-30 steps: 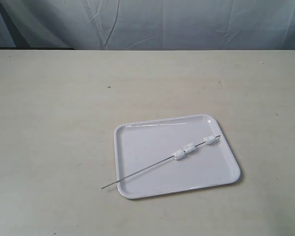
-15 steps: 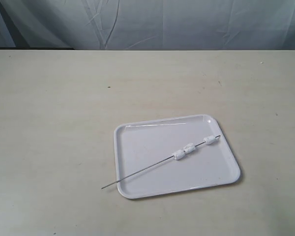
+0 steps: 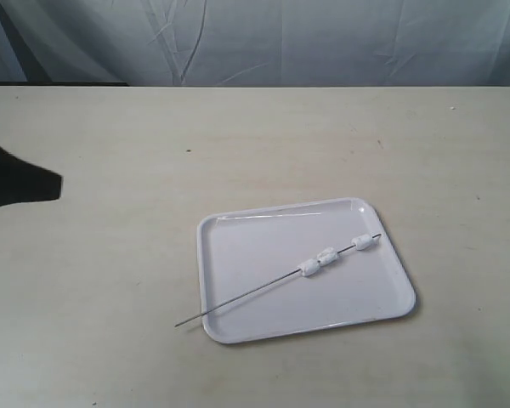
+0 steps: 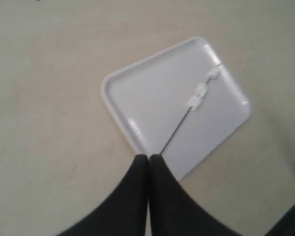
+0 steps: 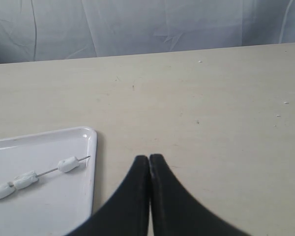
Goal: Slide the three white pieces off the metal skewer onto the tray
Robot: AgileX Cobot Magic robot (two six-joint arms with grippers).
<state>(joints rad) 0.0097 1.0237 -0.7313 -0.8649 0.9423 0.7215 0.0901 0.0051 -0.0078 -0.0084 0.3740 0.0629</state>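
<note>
The white tray (image 3: 238,323) lies on the table, right of centre. Across it runs the thin metal skewer (image 3: 246,295), its bare end poking past the tray's near left rim. Three white pieces are threaded on it: two close together (image 3: 317,261) and one near the far tip (image 3: 363,242). The left wrist view shows the tray (image 4: 132,93), the skewer (image 4: 176,129) and the pieces (image 4: 199,93) beyond my left gripper (image 4: 148,157), which is shut and empty. My right gripper (image 5: 149,158) is shut and empty, high above the table; the pieces (image 5: 68,164) show in its view too.
A dark part of the left arm (image 3: 17,183) reaches in at the left edge of the exterior view. The beige table (image 3: 110,170) stretches around the tray, with a grey cloth backdrop (image 3: 255,42) behind its far edge.
The dark left arm has come into the exterior view at the left edge; it was absent before. Tray, skewer and pieces have not moved.
</note>
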